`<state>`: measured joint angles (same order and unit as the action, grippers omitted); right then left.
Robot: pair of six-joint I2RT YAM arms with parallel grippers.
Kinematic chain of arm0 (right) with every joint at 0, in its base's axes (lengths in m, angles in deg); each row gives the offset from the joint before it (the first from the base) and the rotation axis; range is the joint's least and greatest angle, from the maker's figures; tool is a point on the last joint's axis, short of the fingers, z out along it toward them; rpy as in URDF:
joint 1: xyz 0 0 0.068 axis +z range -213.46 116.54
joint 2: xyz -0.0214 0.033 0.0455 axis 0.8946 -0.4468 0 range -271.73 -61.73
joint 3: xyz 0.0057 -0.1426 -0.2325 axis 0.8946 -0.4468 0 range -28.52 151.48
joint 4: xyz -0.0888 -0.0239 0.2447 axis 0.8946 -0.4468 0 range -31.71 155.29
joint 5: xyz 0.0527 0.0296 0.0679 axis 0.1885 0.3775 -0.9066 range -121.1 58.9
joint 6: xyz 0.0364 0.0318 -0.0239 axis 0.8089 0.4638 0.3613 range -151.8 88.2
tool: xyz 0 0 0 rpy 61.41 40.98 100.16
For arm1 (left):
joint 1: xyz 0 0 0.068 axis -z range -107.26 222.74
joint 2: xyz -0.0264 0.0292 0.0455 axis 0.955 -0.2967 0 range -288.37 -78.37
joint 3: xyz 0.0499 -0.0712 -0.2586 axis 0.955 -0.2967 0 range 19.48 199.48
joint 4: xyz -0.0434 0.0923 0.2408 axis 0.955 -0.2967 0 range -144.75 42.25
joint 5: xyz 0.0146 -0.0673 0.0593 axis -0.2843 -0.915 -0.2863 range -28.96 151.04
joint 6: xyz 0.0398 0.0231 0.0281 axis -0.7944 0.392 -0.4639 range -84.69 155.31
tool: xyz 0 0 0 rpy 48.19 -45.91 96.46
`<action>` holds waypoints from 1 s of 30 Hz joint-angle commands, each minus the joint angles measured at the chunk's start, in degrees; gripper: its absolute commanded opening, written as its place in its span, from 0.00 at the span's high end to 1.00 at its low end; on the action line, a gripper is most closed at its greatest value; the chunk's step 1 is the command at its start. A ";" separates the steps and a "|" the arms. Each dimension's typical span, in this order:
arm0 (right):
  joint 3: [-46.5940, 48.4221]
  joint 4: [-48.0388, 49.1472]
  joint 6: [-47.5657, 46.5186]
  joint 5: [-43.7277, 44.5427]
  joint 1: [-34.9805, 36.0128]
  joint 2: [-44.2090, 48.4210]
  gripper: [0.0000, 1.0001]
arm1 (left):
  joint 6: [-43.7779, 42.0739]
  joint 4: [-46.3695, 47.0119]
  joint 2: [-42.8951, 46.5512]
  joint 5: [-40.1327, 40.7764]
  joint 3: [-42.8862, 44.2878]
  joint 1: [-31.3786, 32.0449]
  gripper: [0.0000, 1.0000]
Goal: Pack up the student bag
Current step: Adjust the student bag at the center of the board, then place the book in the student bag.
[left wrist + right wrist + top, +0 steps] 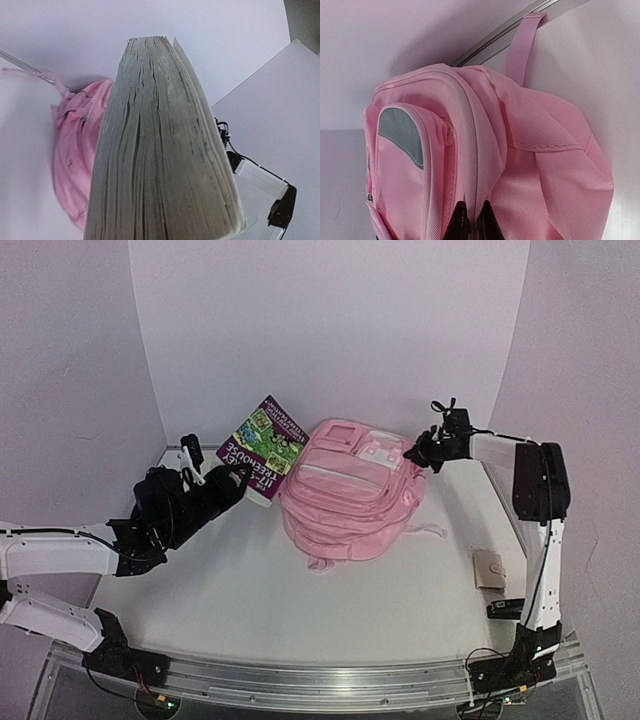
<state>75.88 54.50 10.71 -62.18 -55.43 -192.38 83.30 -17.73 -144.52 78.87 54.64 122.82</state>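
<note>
1. Right gripper (418, 453) sat at the upper-right corner of the student bag (350, 500). In the wrist view its fingers (461, 225) were together at bottom centre, tips against the bag's piped seam. Couldn't tell if fabric was actually pinched.
2. Left gripper (240, 478) was clamped on a book (262, 445) with a purple cover, held tilted left of centre, just beside the bag's left edge. The left wrist view was mostly the book's grey page edges (160, 150).
3. The bag lay front-up on the white table (250, 600) at centre frame, top end toward the back wall.
4. Bag look: soft pink fabric, stacked zipped front pockets, a white patch (378, 452) near the top, and pale straps (320, 562) trailing at the lower edge.
5. Right wrist view showed the bag (540, 165) close up: woven pink cloth, a grey panel (400, 135) on a pocket at left, and a pink loop (522, 47) at top.
6. A small beige item (489, 568) lay on the table at lower right, well apart from the bag.
</note>
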 commanded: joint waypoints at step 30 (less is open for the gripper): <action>2.88 -33.75 -67.44 19.23 27.15 22.25 0.33 | 26.64 -29.08 5.16 6.53 2.70 -1.88 1.00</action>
<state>74.73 26.49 -48.02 -49.39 -32.69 -169.58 107.92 -51.55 -142.06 82.31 55.01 121.05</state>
